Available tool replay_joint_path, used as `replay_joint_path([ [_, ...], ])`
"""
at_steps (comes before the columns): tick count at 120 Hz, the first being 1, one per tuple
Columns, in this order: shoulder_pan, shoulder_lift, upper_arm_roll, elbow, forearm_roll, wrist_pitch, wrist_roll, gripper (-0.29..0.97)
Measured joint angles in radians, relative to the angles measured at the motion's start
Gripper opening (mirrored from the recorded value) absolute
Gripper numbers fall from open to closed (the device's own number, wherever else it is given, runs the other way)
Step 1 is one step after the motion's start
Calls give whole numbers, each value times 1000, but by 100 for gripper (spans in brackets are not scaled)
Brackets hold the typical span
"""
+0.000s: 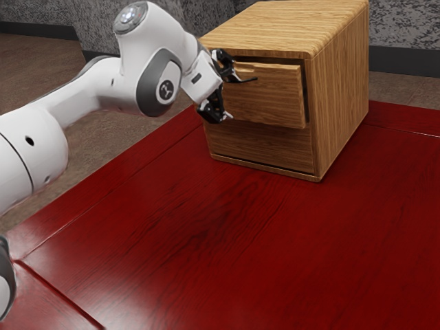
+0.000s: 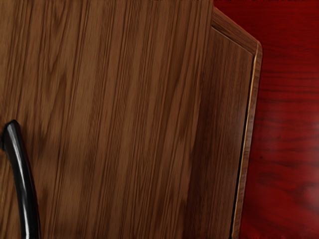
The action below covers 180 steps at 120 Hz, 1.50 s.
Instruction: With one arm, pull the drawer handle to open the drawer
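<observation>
currently the gripper [image 1: 229, 95] is being held against the front of the drawer [image 1: 275, 96], at the end of the white arm [image 1: 103, 89] that is being reached in from the exterior view's left. its jaws are being held wide apart, one finger high and one low on the drawer front, and nothing is being clamped between them. the upper finger is being shown right at the black handle [image 1: 246, 79], though whether it is touching cannot be told. the drawer is being shown partly out of the upper part of the wooden cabinet [image 1: 340, 82], its front standing proud of the cabinet's face. the cabinet is being carried by a dark red table [image 1: 240, 240], towards the far side. in the wrist view the drawer front's wood grain is being seen close up, with the curved black handle lying beside the hand, and the cabinet's edge and the red table beyond.
</observation>
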<state>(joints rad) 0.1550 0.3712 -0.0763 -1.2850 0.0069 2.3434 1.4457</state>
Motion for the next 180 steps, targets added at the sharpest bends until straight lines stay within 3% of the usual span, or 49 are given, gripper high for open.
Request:
replay_joint_path([
  [50,3,-201,18,-259,-5,36,-9,68],
  [131,3,-633,18,-760,-12,111,-33,67],
  [164,2,-731,16,-807,-24,131,-42,68],
  [174,0,-834,-5,-772,-42,134,-44,68],
  [180,-6,-930,-11,-790,-69,44,-93,68],
])
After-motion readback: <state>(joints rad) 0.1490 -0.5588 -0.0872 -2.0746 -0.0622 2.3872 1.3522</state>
